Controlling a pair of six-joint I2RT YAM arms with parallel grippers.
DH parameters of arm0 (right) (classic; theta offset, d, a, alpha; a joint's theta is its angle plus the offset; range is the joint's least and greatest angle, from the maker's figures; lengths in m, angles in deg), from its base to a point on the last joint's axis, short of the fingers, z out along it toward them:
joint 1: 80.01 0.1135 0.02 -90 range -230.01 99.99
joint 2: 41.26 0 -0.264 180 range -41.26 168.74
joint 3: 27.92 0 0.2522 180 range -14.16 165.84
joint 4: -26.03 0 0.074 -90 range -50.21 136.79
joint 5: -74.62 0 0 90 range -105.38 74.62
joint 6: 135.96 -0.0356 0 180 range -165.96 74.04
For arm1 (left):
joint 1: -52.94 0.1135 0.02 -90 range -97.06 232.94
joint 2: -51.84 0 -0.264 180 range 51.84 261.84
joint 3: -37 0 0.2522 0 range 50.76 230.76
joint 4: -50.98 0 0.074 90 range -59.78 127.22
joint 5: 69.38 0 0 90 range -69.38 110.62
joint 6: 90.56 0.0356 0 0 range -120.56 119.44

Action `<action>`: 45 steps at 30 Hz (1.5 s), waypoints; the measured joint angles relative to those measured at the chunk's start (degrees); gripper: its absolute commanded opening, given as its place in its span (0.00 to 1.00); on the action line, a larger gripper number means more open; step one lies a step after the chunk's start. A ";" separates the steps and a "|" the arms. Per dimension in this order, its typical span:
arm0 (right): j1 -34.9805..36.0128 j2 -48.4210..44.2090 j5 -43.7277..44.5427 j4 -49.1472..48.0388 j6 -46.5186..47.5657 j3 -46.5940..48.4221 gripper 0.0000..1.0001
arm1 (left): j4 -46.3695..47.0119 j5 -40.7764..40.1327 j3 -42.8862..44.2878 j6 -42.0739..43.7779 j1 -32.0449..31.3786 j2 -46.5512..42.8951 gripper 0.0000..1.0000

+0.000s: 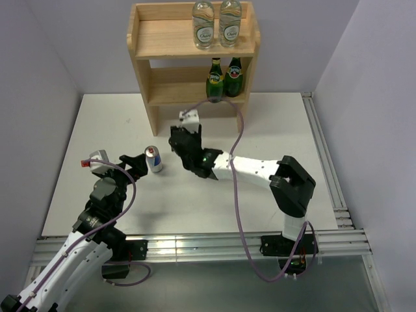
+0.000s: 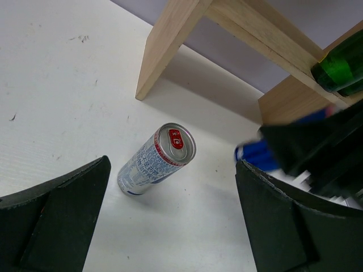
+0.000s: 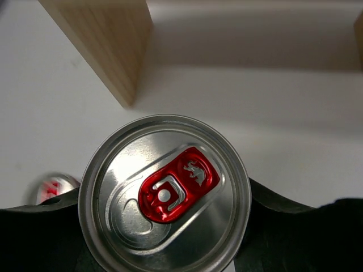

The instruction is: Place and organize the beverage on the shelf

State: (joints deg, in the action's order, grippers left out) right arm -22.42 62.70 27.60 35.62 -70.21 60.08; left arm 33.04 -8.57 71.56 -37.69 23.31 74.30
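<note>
Clamped upright in right gripper (image 1: 184, 142), can (image 3: 164, 192) bound for shelf (image 1: 144, 84); left gripper (image 2: 173, 221) gapes wide toward second can (image 2: 156, 161).

I see the white table (image 1: 286, 130) carrying the shelf (image 1: 146, 91) at twelve o'clock. One can (image 1: 154, 159) stands upright toward nine o'clock.

left arm (image 1: 65, 261) and right arm (image 1: 257, 169): white shells are covering the links, black housings are capping the joints, purple cables (image 1: 235, 195) are running along both; tool fingers (image 2: 57, 221) are showing matte black.
</note>
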 measured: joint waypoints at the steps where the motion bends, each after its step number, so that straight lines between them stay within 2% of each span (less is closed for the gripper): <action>1: -0.13 0.02 -0.07 0.83 1.49 3.74 0.00 | 0.00 0.00 0.00 0.00 0.00 -0.07 0.99; 9: -3.69 3.54 0.61 4.61 10.78 30.25 0.00 | -0.22 0.00 0.00 0.02 0.00 -0.92 0.99; 15: -6.91 11.21 0.48 8.26 14.23 41.83 0.00 | -0.44 0.00 0.00 0.02 0.00 -1.40 0.99; 23: -9.14 19.45 -0.35 13.33 15.89 45.99 0.00 | -0.42 0.04 0.00 0.02 0.00 -1.40 0.99; 33: -9.88 19.69 -0.85 14.58 16.59 49.20 0.00 | -0.42 0.87 0.00 0.00 0.00 -1.70 0.99; 45: -12.22 24.09 -1.01 13.97 16.65 53.40 0.00 | -0.42 0.90 0.00 0.00 0.00 -1.70 0.99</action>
State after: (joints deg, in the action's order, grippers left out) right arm -34.64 86.79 26.59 49.59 -53.55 113.48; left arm 32.62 -7.67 71.56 -37.69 23.31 72.59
